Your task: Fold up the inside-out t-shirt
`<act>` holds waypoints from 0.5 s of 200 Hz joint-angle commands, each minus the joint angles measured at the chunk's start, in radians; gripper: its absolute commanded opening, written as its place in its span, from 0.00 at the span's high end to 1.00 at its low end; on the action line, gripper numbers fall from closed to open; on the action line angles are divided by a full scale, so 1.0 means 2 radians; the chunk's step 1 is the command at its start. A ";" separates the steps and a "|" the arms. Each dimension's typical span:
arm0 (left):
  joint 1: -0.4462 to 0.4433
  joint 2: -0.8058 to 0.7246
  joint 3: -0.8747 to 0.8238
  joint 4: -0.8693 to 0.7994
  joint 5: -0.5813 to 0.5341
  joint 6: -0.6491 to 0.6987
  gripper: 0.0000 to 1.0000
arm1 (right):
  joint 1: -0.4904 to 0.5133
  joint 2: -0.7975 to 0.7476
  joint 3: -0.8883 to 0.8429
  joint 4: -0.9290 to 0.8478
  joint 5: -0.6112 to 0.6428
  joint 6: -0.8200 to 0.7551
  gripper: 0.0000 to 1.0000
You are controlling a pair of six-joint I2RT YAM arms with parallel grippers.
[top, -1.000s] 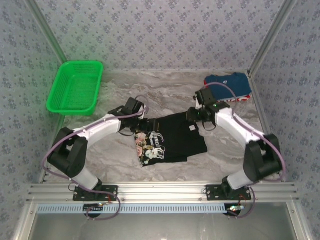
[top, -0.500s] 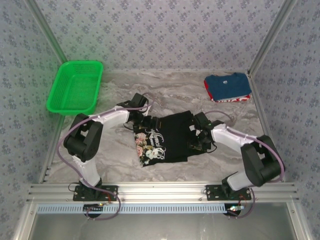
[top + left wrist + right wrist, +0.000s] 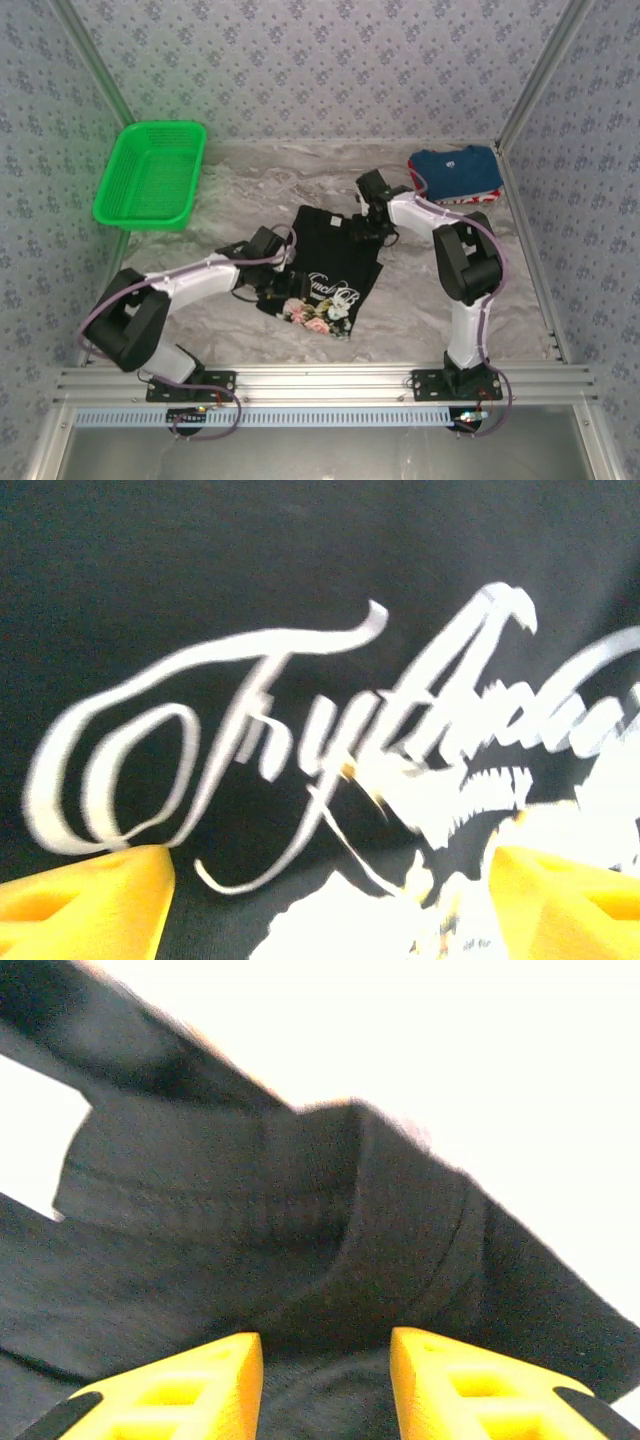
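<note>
The black t-shirt (image 3: 325, 262) lies folded in a slanted oblong at mid-table, its white script and flower print (image 3: 322, 312) facing up at the near end. My left gripper (image 3: 277, 287) rests on the shirt's left edge. In the left wrist view it (image 3: 330, 885) stands open, its yellow fingertips (image 3: 90, 895) wide apart over the script print (image 3: 260, 720). My right gripper (image 3: 363, 228) is at the shirt's far right corner. Its narrow-set fingers (image 3: 190, 1390) stand part open over a thick fold of black cloth (image 3: 300, 1220), where a stitched hem shows.
A folded blue shirt with red trim (image 3: 456, 175) lies at the back right, close behind the right arm. A green basket (image 3: 150, 175) stands at the back left. Bare marble table (image 3: 450, 290) lies to the right of the black shirt.
The shirt has swung round: its print end now points toward the near edge and its other end toward the back. The right gripper moved back and left; the left gripper came nearer.
</note>
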 commanded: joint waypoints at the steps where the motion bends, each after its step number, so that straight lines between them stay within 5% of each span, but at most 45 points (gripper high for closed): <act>1: -0.006 -0.041 0.010 0.018 0.018 -0.019 0.17 | 0.016 -0.005 0.051 -0.021 -0.005 -0.054 0.58; 41: 0.058 -0.063 0.039 0.053 -0.017 0.025 0.13 | -0.016 -0.084 -0.036 0.020 -0.030 -0.026 0.47; 100: 0.151 0.133 0.193 0.072 0.037 0.102 0.12 | -0.087 -0.063 -0.079 0.059 -0.088 0.057 0.27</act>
